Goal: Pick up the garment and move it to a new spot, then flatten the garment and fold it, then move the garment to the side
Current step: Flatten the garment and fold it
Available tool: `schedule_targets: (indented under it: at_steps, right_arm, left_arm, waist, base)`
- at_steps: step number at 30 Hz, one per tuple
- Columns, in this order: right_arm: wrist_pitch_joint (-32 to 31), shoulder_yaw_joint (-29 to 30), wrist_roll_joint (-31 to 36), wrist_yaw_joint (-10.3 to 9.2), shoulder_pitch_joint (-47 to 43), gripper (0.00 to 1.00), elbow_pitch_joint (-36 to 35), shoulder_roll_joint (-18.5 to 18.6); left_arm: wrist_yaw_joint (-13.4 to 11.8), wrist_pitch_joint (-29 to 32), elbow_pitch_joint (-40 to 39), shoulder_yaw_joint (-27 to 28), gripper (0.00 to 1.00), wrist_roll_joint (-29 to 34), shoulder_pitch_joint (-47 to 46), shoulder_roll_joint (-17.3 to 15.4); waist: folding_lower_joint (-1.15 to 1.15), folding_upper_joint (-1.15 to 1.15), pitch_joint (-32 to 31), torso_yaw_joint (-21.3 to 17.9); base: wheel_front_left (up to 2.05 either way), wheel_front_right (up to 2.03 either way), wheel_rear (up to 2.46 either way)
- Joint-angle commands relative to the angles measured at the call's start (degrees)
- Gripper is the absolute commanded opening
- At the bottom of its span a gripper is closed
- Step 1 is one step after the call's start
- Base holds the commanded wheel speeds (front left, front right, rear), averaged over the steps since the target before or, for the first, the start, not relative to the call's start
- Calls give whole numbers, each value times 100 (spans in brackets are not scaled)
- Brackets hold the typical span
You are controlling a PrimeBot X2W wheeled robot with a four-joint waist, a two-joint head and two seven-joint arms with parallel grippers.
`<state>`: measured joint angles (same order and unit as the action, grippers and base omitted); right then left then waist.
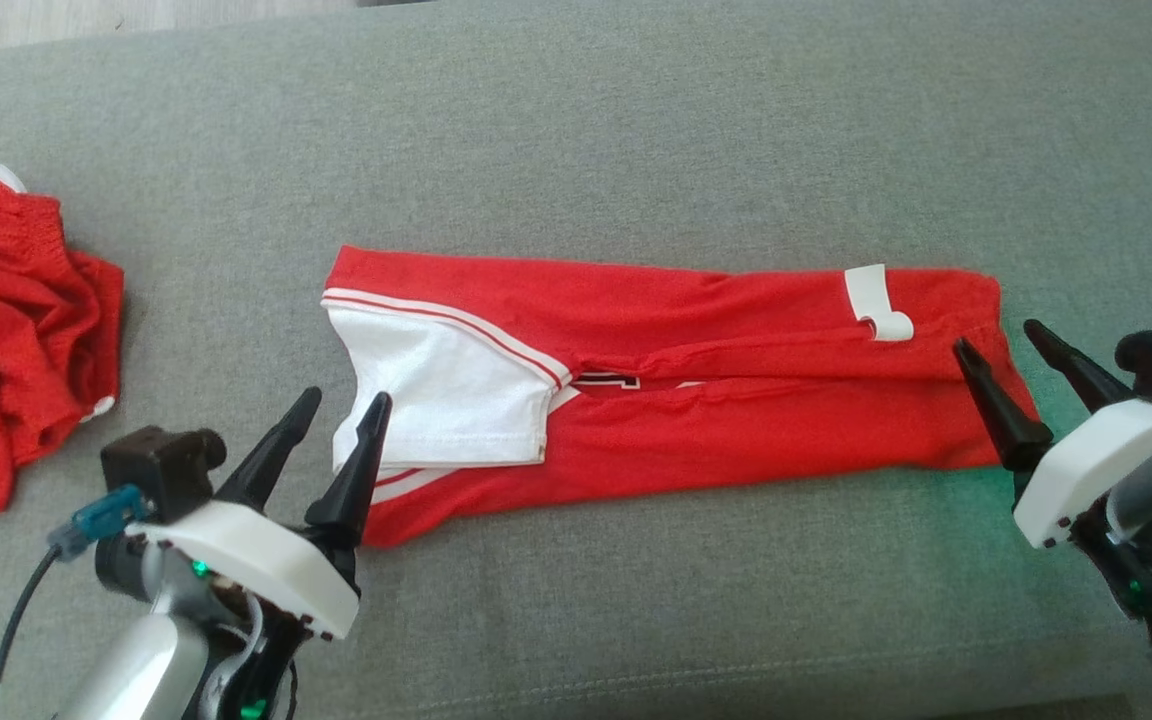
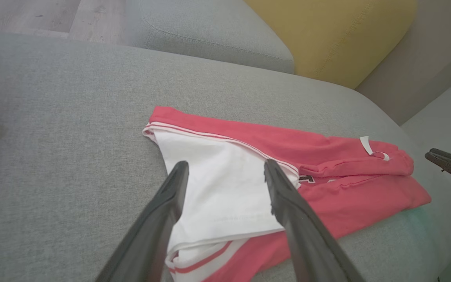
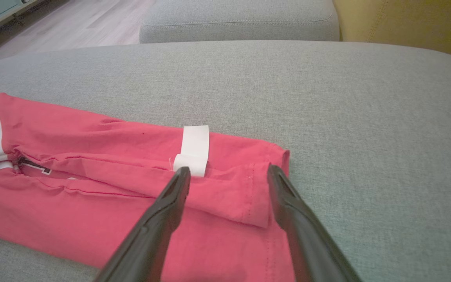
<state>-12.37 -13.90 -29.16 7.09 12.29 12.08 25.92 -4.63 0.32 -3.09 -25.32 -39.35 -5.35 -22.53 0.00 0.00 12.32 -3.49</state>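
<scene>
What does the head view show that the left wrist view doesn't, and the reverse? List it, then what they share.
Head view adds: the bulk of the crumpled red mesh cloth at left, and the white wrist housings behind the open left gripper and open right gripper. Left wrist view adds: a yellow cushion and a second grey cushion beyond. Both: the long folded red-and-white garment with its white tag, lying on the grey fabric cushion.
</scene>
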Motion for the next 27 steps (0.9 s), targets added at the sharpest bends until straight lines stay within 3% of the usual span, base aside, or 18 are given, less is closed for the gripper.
schedule_targets:
  at_steps: [1,16,27]
  right_arm:
    - [40,13,19,40,22,100,-192,81]
    - [297,188,116,40,53,100,-198,-109]
    - [473,625,492,40,-72,100,-239,-536]
  left_arm:
    - [-32,-90,-140,205,100,64,-305,-96]
    - [-193,-610,42,145,100,491,-555,24]
    - [-500,-1329,523,108,100,815,-509,458]
  waist:
    - [0,0,-5,-2]
    - [0,0,-14,17]
    - [0,0,-94,35]
  base:
    - [0,0,0]
    - [0,0,0]
    - [0,0,0]
